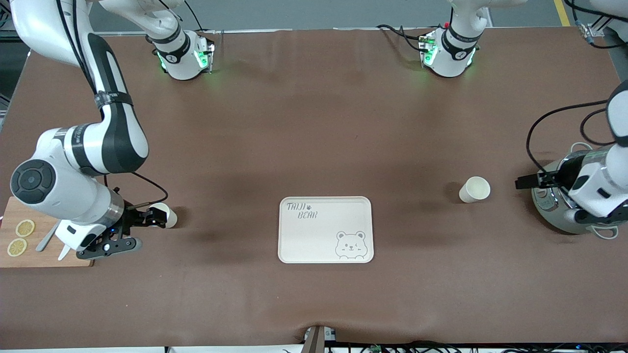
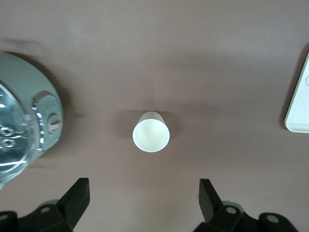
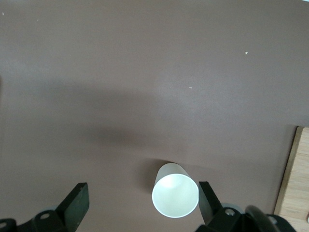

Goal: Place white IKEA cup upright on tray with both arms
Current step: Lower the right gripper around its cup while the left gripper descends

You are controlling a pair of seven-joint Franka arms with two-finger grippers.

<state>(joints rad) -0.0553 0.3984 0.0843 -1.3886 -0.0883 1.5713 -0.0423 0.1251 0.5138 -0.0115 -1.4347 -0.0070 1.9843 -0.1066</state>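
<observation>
The flat cream-white rectangular tray [image 1: 326, 229] with grey lettering and a grey bear drawing lay on the brown-covered bench [image 1: 314, 122], about midway between the two arms' ends and toward the front camera's edge. Nothing stood on it.

Two white tapered cups stood upright on the bench. One white cup [image 1: 474, 189] stood between the tray and the left arm's end, a little farther from the front camera than the tray and well apart from it. In the left wrist view this cup [image 2: 151, 132] showed its open mouth toward the camera, with a corner of the tray [image 2: 298, 104] at the picture's edge.

The left tool [image 1: 527, 182] was high over the left arm's end of the bench, near that cup but not touching it, its fingers [image 2: 77, 195] spread wide and holding nothing. Beside it sat a round pale grey-green pot with a glass lid [image 1: 564, 206].

The second white cup [image 1: 166, 214] stood toward the right arm's end, just beside a light wooden cutting board [image 1: 44, 255] that carried two lemon slices [image 1: 20, 238]. The right tool [image 1: 147, 215] was well above this cup, its fingers [image 3: 77, 200] also spread wide. In the right wrist view the cup [image 3: 175, 191] appeared between the fingers, close to one of them, with its mouth facing the camera; it was not pinched.
</observation>
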